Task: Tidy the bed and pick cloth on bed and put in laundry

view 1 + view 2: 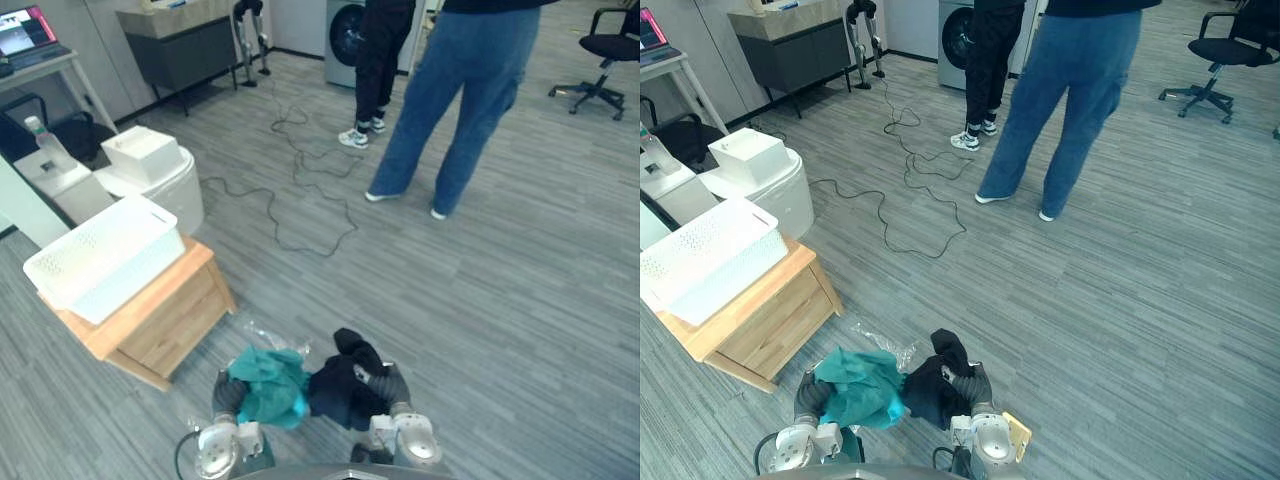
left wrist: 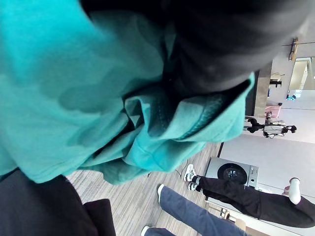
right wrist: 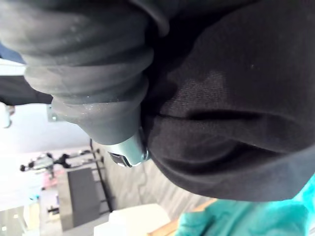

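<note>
A teal cloth (image 1: 268, 385) hangs bunched over my left hand (image 1: 228, 393), low and close to my body. In the left wrist view the teal cloth (image 2: 74, 73) drapes right across that hand's dark cover (image 2: 221, 44). Pressed against it on the right is a black cloth (image 1: 340, 385), bundled over my right hand (image 1: 388, 383). The right wrist view has the black cloth (image 3: 236, 123) wrapped against the ribbed cover of my right hand (image 3: 93, 88). A white slotted laundry basket (image 1: 105, 255) stands on a low wooden table (image 1: 165, 320) to my left.
Two people stand ahead, one in blue jeans (image 1: 460, 90), one in black trousers (image 1: 380, 60), near a washing machine (image 1: 345, 30). A black cable (image 1: 300, 190) snakes over the grey floor. A white round unit (image 1: 150, 170) sits behind the basket. An office chair (image 1: 605, 60) is far right.
</note>
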Controlling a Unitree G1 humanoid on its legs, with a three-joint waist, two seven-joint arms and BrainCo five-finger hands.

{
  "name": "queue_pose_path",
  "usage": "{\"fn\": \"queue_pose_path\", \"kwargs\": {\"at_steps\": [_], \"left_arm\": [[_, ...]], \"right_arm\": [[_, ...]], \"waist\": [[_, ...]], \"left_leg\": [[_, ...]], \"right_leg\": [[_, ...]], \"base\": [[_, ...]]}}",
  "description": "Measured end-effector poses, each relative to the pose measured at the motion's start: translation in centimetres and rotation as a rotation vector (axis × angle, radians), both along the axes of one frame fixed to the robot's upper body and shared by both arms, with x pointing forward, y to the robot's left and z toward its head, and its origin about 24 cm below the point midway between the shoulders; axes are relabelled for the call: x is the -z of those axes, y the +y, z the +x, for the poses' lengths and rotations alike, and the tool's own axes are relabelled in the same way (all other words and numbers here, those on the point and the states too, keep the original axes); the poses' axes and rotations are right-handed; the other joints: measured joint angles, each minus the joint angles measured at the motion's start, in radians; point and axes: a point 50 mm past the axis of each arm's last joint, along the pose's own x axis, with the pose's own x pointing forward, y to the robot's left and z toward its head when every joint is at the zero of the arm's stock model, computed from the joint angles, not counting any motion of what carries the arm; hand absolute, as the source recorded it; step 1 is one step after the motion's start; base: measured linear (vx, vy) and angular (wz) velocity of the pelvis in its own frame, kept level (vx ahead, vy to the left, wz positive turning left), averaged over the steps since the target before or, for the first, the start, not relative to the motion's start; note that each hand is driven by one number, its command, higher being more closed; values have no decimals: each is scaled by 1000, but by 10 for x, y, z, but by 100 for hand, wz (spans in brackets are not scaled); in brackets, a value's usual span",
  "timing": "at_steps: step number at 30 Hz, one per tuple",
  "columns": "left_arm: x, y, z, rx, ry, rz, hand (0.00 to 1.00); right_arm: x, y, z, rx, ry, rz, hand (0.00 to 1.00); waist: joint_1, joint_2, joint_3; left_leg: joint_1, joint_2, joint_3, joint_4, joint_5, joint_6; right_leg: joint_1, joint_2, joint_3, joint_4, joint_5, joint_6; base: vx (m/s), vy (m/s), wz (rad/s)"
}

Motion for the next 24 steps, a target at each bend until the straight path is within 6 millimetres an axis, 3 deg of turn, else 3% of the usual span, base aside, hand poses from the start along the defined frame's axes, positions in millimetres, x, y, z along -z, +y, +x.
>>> {"fn": "queue_pose_path", "kwargs": {"at_steps": [2,4,5,6,8,9,10,11,12,13,14,15,16,17,18,19,20,21,23,24], "left_arm": [[-4,0,2,1,-19,-1,100],[-7,0,6,7,-38,-3,100],[-8,0,7,12,-47,-5,100],[-10,1,8,8,-53,-7,100],[-17,2,14,6,-91,-7,100],[-22,3,17,6,-117,-5,100],[-23,4,16,3,-119,-2,100],[-23,6,15,4,-116,3,100],[-22,6,14,7,-115,2,100],[-23,5,10,11,-116,-1,100],[-18,7,7,30,-90,4,100],[-16,8,5,33,-78,6,100],[-12,3,2,70,-54,7,100],[-13,5,5,117,-57,39,100],[-13,6,6,130,-60,51,100],[-13,11,7,147,-63,83,100],[-14,15,8,159,-62,108,100],[-14,17,9,164,-65,116,100],[-13,19,15,183,-66,138,100],[-11,18,16,187,-63,138,100]], "right_arm": [[4,-2,0,-1,20,-9,100],[6,-5,-3,3,33,-16,100],[7,-8,-3,12,37,-21,100],[9,-8,-3,14,49,-23,100],[10,-9,-4,19,52,-23,100],[10,-12,-5,38,54,-19,100],[9,-11,-4,43,49,-15,100],[8,-9,-2,44,41,-8,100],[8,-10,-2,43,40,-8,100],[9,-9,-2,38,43,-9,100],[9,-4,-4,15,46,-19,100],[8,-5,-3,9,36,-26,100],[6,-6,-1,12,26,-30,100],[10,-5,-4,11,48,-28,100],[11,-4,-6,13,56,-22,100],[11,2,-7,12,57,-4,100],[10,6,-6,7,52,6,100],[9,9,-5,0,48,11,100],[6,15,-4,-22,29,22,100],[5,15,-3,-20,23,24,100]], "waist": [[1,-10,5],[-1,-25,10],[-3,-26,11],[-6,-45,14],[-8,-70,11],[-3,-90,22],[1,-92,22],[7,-93,19],[8,-88,13],[11,-73,-8],[5,-121,-13],[2,-103,-23],[-33,-77,-29],[-57,-88,-27],[-59,-86,-27],[-60,-79,-23],[-68,-66,-18],[-73,-68,-20],[-83,-65,-20],[-84,-71,-21]], "left_leg": [[-14,-44,90,-221,-10,-4],[1,-89,192,-468,54,22],[24,-105,258,-596,188,70],[59,-162,302,-660,248,145],[57,-205,324,-669,257,143],[56,-226,371,-646,256,141],[55,-231,395,-633,247,127],[60,-234,427,-615,202,80],[58,-234,432,-613,148,62],[65,-235,470,-620,27,69],[108,-254,556,-592,-46,39],[114,-235,552,-572,-55,88],[119,-253,506,-596,-2,180],[147,-292,460,-636,16,199],[160,-301,441,-652,23,208],[182,-311,395,-675,34,205],[200,-313,339,-696,43,205],[203,-313,309,-701,46,203],[222,-342,182,-761,80,194],[231,-352,149,-773,85,193]], "right_leg": [[25,-18,-29,-29,1,9],[60,-50,-77,-42,-3,43],[85,-67,-116,-38,-21,71],[114,-106,-156,-28,-38,97],[130,-141,-222,-9,-42,103],[159,-168,-262,14,-42,103],[171,-175,-274,23,-40,105],[192,-187,-292,43,-40,104],[198,-186,-303,51,-41,103],[204,-184,-336,81,-71,99],[185,-262,-368,153,-97,78],[159,-279,-361,250,-110,77],[71,-332,-343,495,-99,46],[-11,-359,-262,666,-115,51],[-47,-346,-217,707,-137,68],[-112,-296,-149,712,-191,86],[-157,-231,-99,643,-238,81],[-179,-198,-71,595,-255,75],[-255,-96,60,363,-241,71],[-262,-87,85,304,-208,77]], "base": [[312,7,32],[387,64,63],[408,101,91],[373,119,110],[311,190,134],[259,212,136],[183,207,133],[121,151,86],[139,193,90],[254,200,79],[307,163,74],[356,129,105],[307,116,137],[281,144,149],[283,143,131],[265,88,116],[254,66,120],[191,20,127],[195,-36,166],[230,-61,187]]}}
